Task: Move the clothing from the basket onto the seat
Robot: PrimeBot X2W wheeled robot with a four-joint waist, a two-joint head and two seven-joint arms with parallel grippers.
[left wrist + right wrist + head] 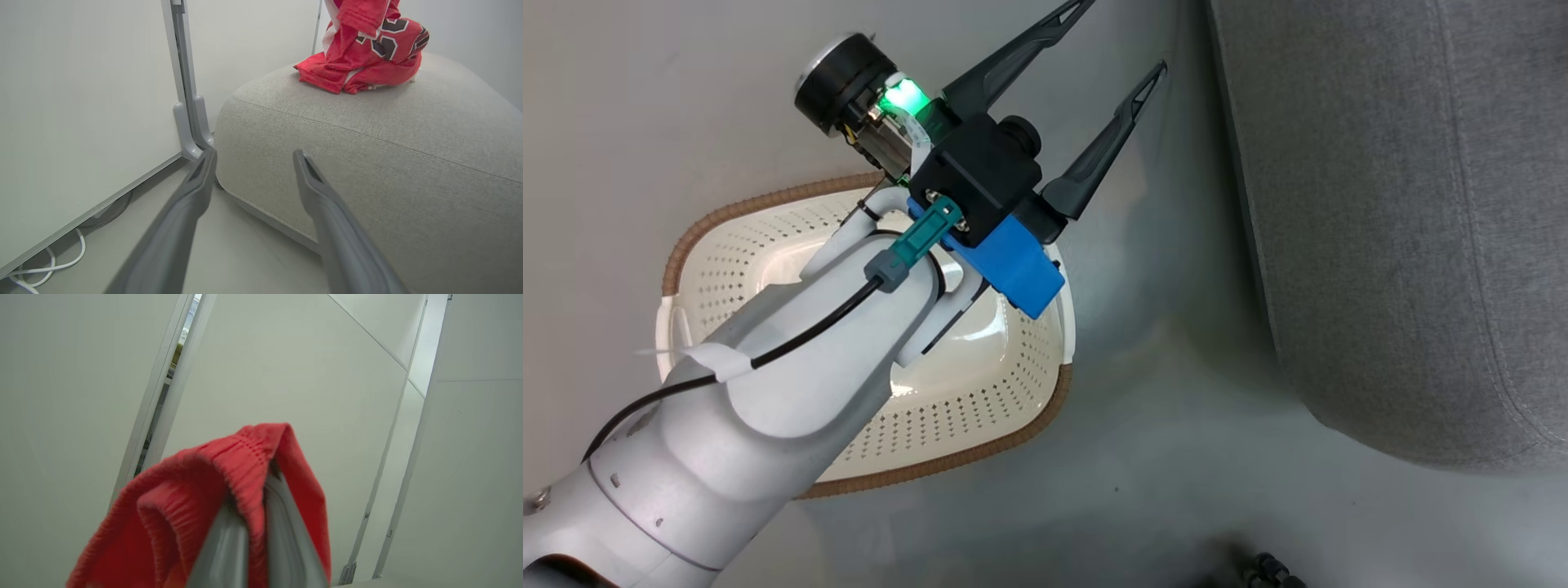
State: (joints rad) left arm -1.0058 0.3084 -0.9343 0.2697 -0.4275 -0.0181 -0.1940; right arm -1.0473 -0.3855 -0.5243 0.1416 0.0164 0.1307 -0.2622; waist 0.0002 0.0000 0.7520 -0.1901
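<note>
Right wrist view shows the right gripper (255,506), fingers clenched on the gathered band of a red garment (196,477), and that arm is already at the seat (367,134), where the same garment lies partly on top, up beyond the left gripper (253,157), whose spread, empty fingers aim at the seat's flank

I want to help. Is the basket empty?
Looks empty: the basket shows bare white plastic inside, though the left arm hides part.

Red jersey (359,57) on grey seat (367,163), still in right pincer (261,490)
</note>
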